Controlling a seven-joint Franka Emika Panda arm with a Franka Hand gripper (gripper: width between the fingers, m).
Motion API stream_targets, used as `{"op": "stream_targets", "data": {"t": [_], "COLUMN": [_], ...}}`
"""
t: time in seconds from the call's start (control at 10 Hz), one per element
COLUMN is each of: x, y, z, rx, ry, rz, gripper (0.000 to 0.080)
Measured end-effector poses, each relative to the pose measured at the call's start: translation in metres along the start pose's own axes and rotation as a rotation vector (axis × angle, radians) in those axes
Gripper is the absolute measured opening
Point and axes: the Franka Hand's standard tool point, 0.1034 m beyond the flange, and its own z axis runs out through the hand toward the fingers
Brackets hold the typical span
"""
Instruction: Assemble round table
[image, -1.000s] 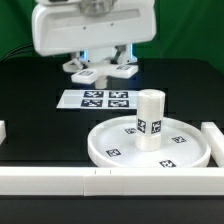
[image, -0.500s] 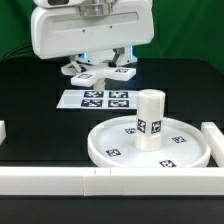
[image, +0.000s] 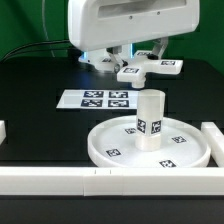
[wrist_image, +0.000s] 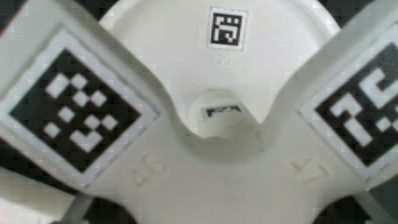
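Note:
The large rimmed disc (image: 120, 148) lies on the black table at the exterior view's front right. The short cylinder post (image: 150, 120) stands upright on its hub. My gripper (image: 136, 60) is shut on the flat cross-shaped piece (image: 146, 70) and holds it level in the air, behind and above the post. In the wrist view the cross-shaped piece (wrist_image: 214, 150) fills the picture, with tagged arms on both sides and an open notch between them. My fingers are hidden there.
The marker board (image: 96, 99) lies flat on the table at the exterior view's left of the post. Long white bars edge the surface at the front (image: 60, 180) and the right (image: 213, 137). A short white block (image: 3, 130) sits at the left edge.
My gripper has carried the cross-shaped piece toward the exterior view's right, from above the marker board's far edge to behind the post. The disc and post have not moved.

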Motion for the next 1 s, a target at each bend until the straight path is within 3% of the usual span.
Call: {"op": "stream_targets", "data": {"t": [0.2, 0.4, 0.5, 0.7, 1.0], "x": [0.000, 0.010, 0.017, 0.029, 0.029], "y": [0.000, -0.011, -0.017, -0.014, -0.010], "z": [0.001, -0.001, 0.000, 0.005, 0.008], "rx": [0.001, -0.033, -0.033, -0.019, -0.028], "ry": [-0.002, 0.005, -0.002, -0.028, -0.010], "rz": [0.000, -0.065, -0.093, -0.102, -0.096], "gripper": [0.0448, 0.0448, 0.0448, 0.0448, 0.0448]}}
